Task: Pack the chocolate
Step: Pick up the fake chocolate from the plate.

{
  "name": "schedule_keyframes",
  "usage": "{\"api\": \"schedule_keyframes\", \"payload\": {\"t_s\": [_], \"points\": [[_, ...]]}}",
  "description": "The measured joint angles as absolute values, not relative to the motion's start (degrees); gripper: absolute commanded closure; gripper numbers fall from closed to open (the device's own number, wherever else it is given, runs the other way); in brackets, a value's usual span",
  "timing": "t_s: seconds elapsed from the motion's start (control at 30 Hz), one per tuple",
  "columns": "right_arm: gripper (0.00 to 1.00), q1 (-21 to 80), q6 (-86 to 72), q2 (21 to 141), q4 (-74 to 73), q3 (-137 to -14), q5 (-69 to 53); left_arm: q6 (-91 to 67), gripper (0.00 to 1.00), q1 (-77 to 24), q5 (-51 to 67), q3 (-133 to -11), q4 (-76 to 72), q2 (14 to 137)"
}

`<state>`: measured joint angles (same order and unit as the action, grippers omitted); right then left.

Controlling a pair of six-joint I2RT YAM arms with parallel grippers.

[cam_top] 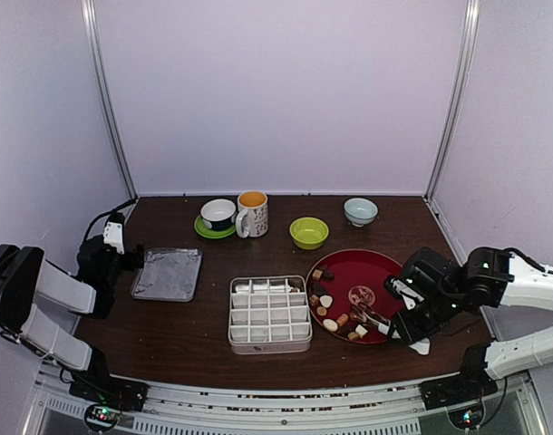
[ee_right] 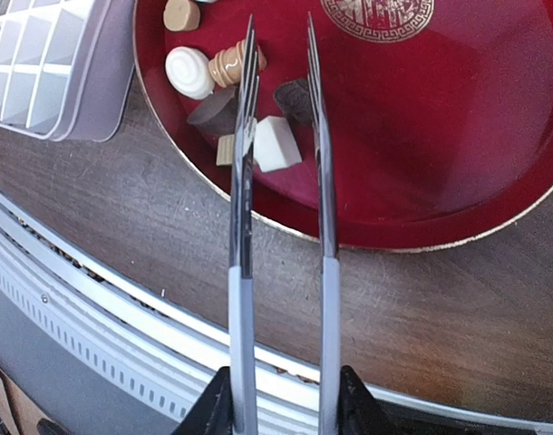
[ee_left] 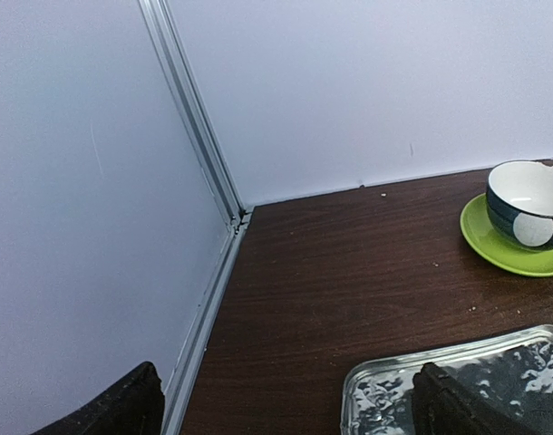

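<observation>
One dark chocolate (ee_right: 293,96) partly behind tongs (ee_right: 242,208)

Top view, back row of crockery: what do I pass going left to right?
Dark bowl on green saucer → mug → green bowl → pale blue bowl.

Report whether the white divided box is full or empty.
Neither, mostly empty. The back row of the white divided box holds a few pieces in the top view, the other rows show bare; the other chocolates lie on the red plate.

Two white-and-black arms (cam_top: 517,288), black cables (cam_top: 97,220)
</observation>
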<state>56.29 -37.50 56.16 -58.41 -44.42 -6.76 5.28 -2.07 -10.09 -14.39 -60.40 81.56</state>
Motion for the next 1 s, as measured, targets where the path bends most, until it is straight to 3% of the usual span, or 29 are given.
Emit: {"api": "schedule_keyframes", "payload": {"t_s": [0.4, 1.0], "points": [[0.63, 56.29, -35.66, 56.14, -67.92, -50.46, -9.80, 5.28, 0.02, -2.07, -10.09, -14.39, -60.42, 81.56], [0.62, 56.29, -33.12, 56.58, -70.72, -51.09, -12.80, 5.28, 0.02, -2.07, -10.09, -14.39, -60.42, 81.56]]}}
